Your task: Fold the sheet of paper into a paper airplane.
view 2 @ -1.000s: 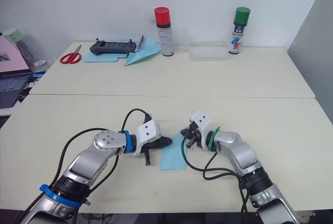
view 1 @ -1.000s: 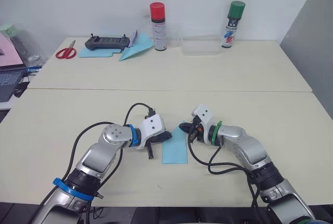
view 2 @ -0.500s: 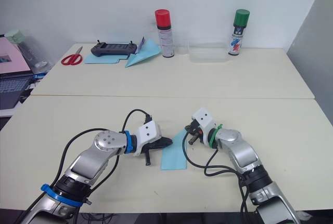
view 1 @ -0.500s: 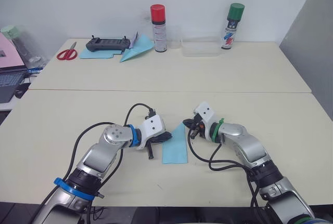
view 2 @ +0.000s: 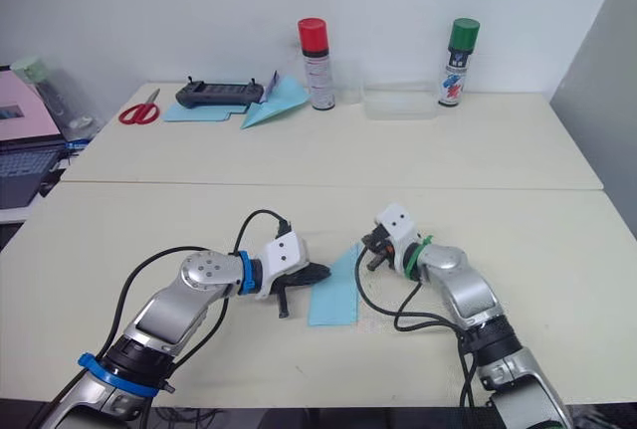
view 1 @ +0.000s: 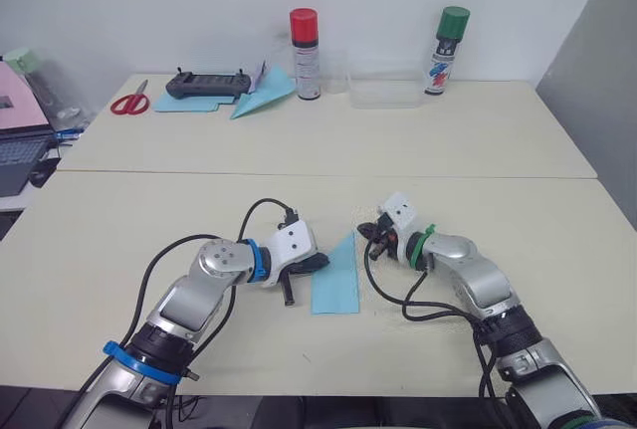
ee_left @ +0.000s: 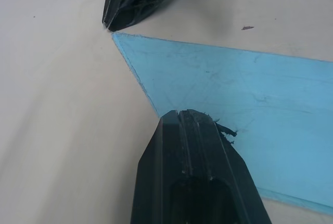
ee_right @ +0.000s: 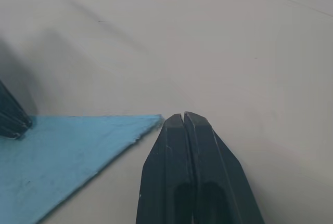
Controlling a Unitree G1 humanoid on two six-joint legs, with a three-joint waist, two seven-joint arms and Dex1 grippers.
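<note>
blue sheet of paper (view 1: 335,277) lies flat on the bench (view 1: 557,230). left pincer (view 1: 317,263), closed, presses its edge so it stays. right pincer (ee_right: 183,122), closed and empty, sits beside the pointed tip.

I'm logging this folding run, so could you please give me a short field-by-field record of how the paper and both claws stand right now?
paper: sheet of paper, light blue, flat on the table, one corner folded so it ends in a point
left claw: left claw shut, tip resting on the sheet's left edge
right claw: right claw shut, beside the sheet's pointed tip, not gripping it
far table: red-capped spray can, green-capped spray can, scissors, black controller, another blue paper dart
task state: airplane not yet formed
</note>
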